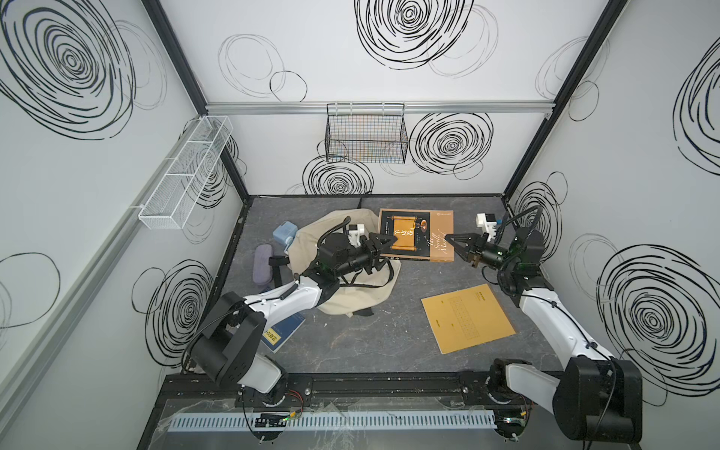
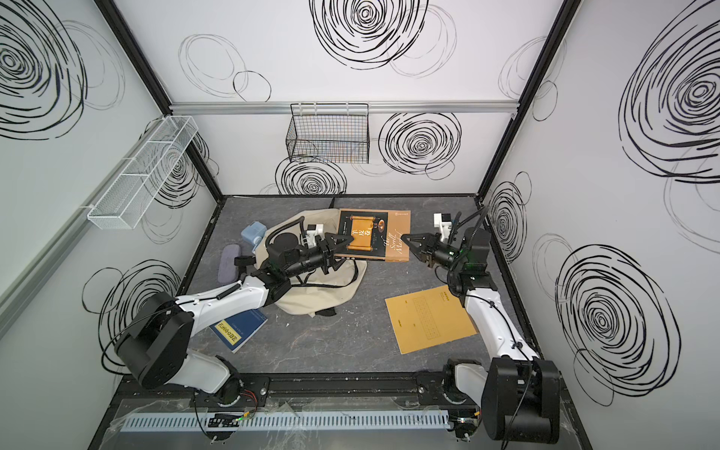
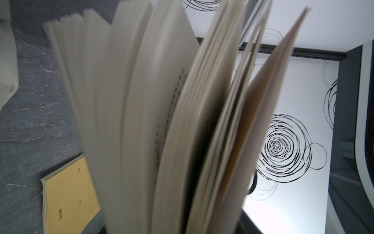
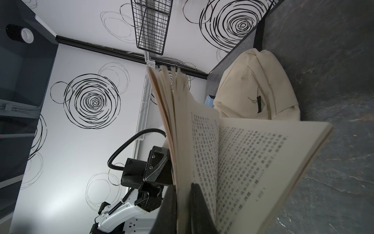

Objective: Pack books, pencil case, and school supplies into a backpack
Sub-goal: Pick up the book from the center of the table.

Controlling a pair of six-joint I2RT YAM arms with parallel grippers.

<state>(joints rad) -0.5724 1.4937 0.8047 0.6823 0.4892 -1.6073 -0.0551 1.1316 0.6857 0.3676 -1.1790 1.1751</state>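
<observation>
Clearly the dark scroll-cover book [image 1: 417, 235] is a limp paperback. Held above the tabletop [image 1: 370, 343] at the backpack's [image 1: 350, 296] edge, it sags open and its pages fan loose in both wrist views. It looks light but floppy, so I judge the spine or the whole closed block a better hold than a few leaves. The right hand [image 1: 449, 238] is pinched tight on pages at the edge away from the backpack. The left hand [image 1: 383, 249] sits at the edge over the backpack; whether it grips I cannot tell. The kraft book [image 1: 467, 317] lies well apart from the backpack, the navy book [image 1: 282, 331] near it, and the pencil case [image 1: 262, 265] and sharpener [image 1: 284, 233] just beside it.
</observation>
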